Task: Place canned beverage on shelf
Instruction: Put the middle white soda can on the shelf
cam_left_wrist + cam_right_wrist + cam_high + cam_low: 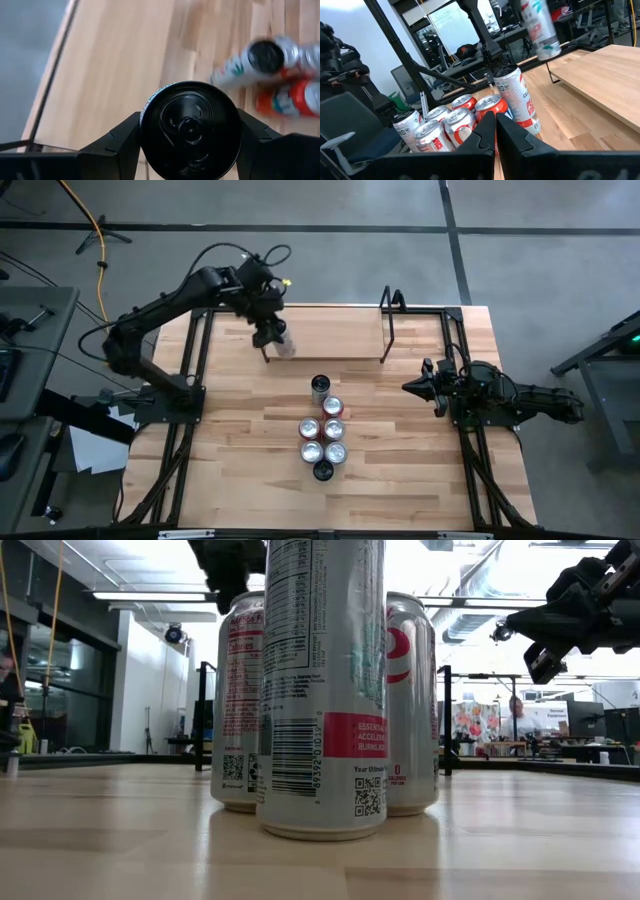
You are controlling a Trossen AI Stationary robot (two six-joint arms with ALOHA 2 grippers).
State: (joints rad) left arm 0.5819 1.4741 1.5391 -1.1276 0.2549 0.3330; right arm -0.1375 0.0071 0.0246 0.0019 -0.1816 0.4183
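1. My left pincer sits in the upper left of the overhead frame, over the left end of the shelf.
2. It is clamped on a canned beverage. In my left wrist view the can's dark top fills the lower middle of the frame, with one dark finger pressed to each side.
3. In my right wrist view the same can shows in the upper middle of the frame, raised above the near corner of the shelf plank and tilted slightly.
4. The shelf is a pale wooden plank with thin black rod uprights, lying across the upper middle of the overhead frame at the far side of the tabletop.
5. A cluster of cans stands in the centre of the overhead frame, below the shelf and well apart from the held can. They are silver with red and white markings; one at the bottom of the cluster has a dark top.
6. In the low view three of those cans loom in the centre, standing upright on the tabletop.
7. My right pincer is at the right of the overhead frame, pointing toward the cans, its fingers pressed together on nothing.
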